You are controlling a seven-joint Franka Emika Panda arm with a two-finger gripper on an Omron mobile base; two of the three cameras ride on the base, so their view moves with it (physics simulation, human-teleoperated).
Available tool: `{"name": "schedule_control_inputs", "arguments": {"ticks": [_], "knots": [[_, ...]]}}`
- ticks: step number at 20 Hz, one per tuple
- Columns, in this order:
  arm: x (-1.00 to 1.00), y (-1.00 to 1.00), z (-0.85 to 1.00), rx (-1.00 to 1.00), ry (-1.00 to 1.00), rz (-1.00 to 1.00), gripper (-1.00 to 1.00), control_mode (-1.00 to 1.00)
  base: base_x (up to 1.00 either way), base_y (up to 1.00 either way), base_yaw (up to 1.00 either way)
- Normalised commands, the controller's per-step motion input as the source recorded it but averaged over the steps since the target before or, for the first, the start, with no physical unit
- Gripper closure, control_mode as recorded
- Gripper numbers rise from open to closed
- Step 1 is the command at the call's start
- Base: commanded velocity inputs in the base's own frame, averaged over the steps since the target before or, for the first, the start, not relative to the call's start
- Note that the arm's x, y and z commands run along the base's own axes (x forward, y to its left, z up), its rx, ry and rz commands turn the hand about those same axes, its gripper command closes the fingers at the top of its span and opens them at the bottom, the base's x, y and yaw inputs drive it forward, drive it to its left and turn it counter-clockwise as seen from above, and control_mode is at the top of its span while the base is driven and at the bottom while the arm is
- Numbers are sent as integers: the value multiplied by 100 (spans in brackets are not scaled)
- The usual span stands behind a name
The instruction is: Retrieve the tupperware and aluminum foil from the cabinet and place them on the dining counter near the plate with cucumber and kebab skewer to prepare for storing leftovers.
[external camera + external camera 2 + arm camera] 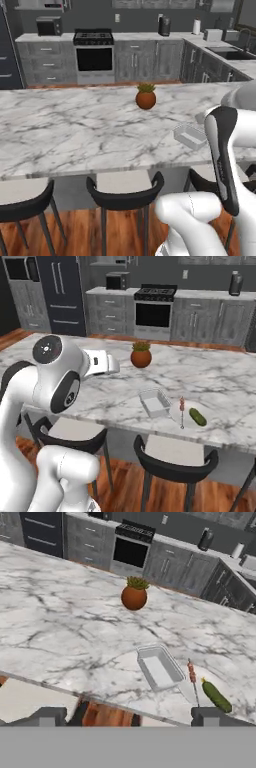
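The clear tupperware (159, 668) sits empty on the white marble dining counter (60, 627), close to its near edge, also seen at tupperware (155, 403) and tupperware (190, 136). Just right of it lies the white plate (190, 405) with the kebab skewer (182, 412) and the dark-green cucumber (197, 416); the hand view shows the skewer (192, 674) and cucumber (217, 696) too. My gripper (130, 718) hangs open and empty above the counter's near edge, short of the tupperware. The aluminum foil is out of view.
A potted plant in a brown pot (141, 356) stands mid-counter, behind the tupperware. Dark stools (125, 192) line the near side of the island. A stove (94, 52) and grey drawer units run along the back wall. My white arm (225, 150) covers the plate in the left base view.
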Motion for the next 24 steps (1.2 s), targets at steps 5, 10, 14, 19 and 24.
{"name": "schedule_control_inputs", "arguments": {"ticks": [5,10,14,19,24], "knots": [[0,0,0,0,0,0,-100,100,-12,100,21],[0,0,0,0,0,0,-100,100,0,100,18],[0,0,0,0,0,0,-100,100,0,100,16],[0,0,0,0,0,0,-100,100,0,100,15],[0,0,0,0,0,0,-100,100,1,100,12]]}}
